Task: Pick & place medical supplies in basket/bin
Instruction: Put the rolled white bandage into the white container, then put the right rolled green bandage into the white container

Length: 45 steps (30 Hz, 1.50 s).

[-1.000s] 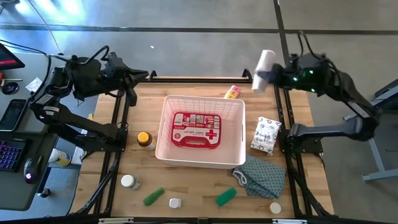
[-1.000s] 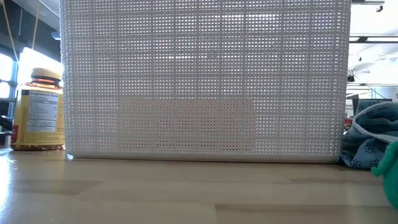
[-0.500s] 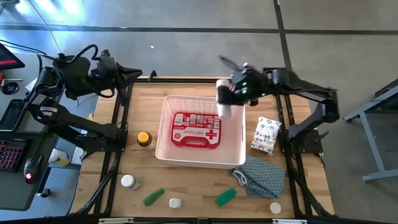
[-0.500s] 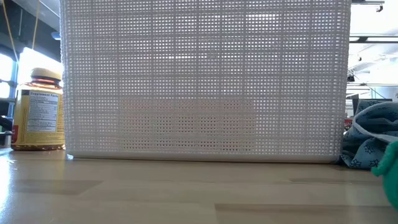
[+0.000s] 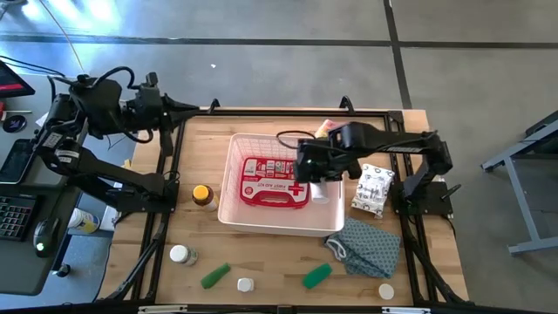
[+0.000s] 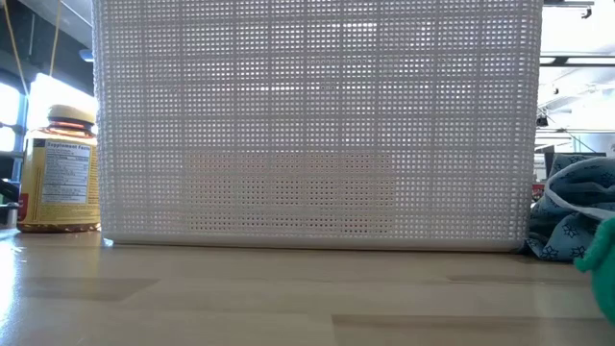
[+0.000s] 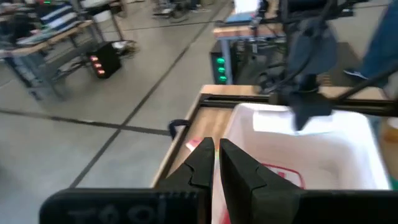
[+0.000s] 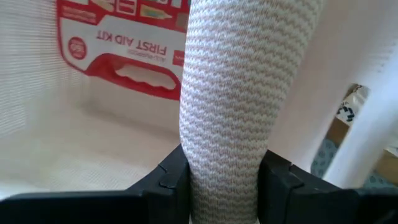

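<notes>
**A:** What sort of place is this?

**B:** A robotics lab or workshop in a large, open industrial room. A wooden table [image 5: 261, 253] framed by black rails stands on a bare grey concrete floor [image 5: 288, 70] marked with long seams.

**A:** What else shows it?

**B:** Well beyond the left gripper [image 7: 216, 163], the wrist view shows metal-framed workbenches [image 7: 43, 62] and an equipment box with a green light [image 7: 231, 65]. Beside that arm, off the table's edge, a desk holds a keyboard [image 5: 17, 214] and a mouse [image 5: 42, 235]. The low view shows bright windows [image 6: 24, 58] behind the table.
</notes>
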Available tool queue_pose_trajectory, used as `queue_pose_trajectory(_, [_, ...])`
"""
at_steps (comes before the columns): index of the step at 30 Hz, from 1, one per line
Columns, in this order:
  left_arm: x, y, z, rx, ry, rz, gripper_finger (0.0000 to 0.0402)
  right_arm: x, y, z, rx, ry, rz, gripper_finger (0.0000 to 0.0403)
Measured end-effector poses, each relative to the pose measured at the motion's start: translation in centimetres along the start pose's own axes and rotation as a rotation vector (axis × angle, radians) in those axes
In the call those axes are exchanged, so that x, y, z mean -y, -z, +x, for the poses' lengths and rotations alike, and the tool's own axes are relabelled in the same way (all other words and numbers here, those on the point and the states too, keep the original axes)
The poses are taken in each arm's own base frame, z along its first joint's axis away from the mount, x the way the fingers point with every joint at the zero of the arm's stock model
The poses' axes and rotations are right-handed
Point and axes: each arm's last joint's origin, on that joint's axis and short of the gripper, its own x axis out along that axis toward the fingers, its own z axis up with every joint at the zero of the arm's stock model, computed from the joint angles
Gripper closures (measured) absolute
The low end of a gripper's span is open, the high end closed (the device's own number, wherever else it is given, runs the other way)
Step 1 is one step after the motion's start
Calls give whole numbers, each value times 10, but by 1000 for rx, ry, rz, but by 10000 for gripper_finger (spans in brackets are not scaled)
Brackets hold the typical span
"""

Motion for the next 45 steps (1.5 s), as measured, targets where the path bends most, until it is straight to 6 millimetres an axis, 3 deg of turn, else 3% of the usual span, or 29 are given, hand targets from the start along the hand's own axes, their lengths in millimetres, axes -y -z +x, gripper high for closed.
queue_pose_trajectory(8, [0,2,-2,-9,16,7,339,-1,-5,18,40,79,30,272])
queue_pose_trajectory(16, [-4,4,-14,19,27,-21,339,10,-4,43,-51,193,76,200])
queue_pose_trajectory(23, [-4,6,-15,7,27,-17,339,10,-6,45,-7,193,67,158])
queue_pose_trajectory(39, [-2,5,-9,-14,18,-9,339,5,-16,45,-68,110,-14,154])
queue_pose_trajectory(45, [-3,5,-9,-15,-1,-9,339,5,-16,30,-46,64,-27,169])
